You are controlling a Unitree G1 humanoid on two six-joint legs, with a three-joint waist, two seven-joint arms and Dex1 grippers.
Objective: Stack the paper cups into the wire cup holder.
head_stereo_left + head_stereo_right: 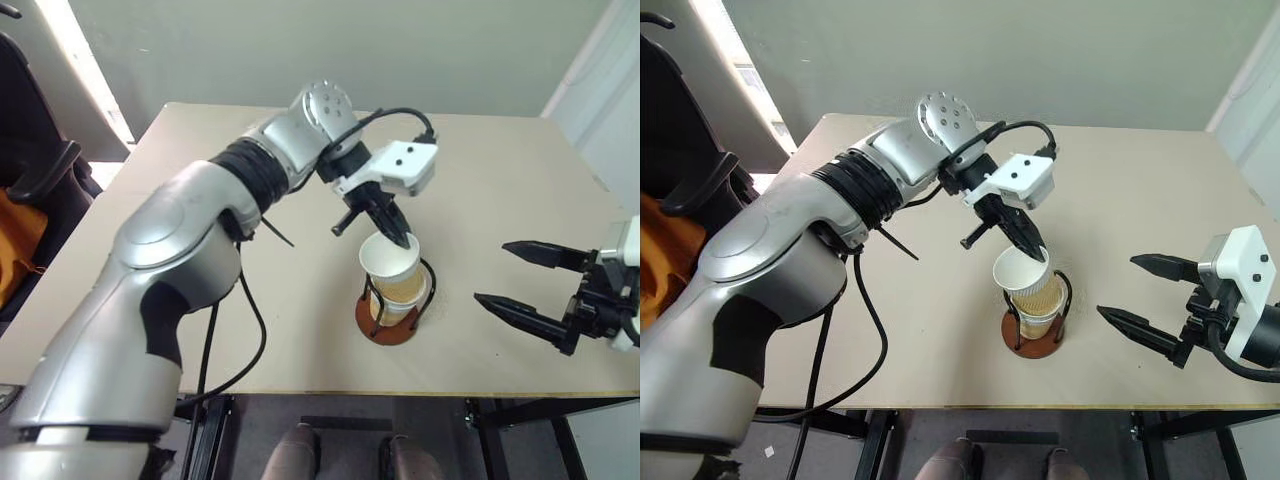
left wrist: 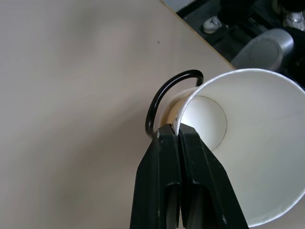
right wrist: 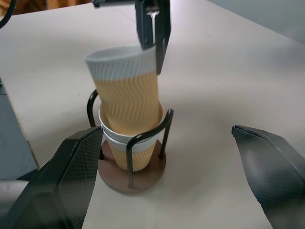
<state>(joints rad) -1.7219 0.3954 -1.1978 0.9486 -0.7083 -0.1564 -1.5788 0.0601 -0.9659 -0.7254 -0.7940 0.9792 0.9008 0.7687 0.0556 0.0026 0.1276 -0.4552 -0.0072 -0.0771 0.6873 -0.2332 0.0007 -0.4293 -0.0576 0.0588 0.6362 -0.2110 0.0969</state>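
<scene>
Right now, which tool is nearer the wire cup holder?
Left. The left tool pinches the rim of the top cup directly over the wire cup holder; the right tool waits open beside it, apart.

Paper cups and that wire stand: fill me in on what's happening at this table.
The robot is stacking paper cups into the wire cup holder. Its left gripper is shut on the rim of the top paper cup, one finger inside and one outside, with the cup tilted and partly lowered into the nested cups already sitting in the holder. The right gripper waits beside the holder with its fingers wide open, holding nothing. Everything stands on the beige table.
</scene>
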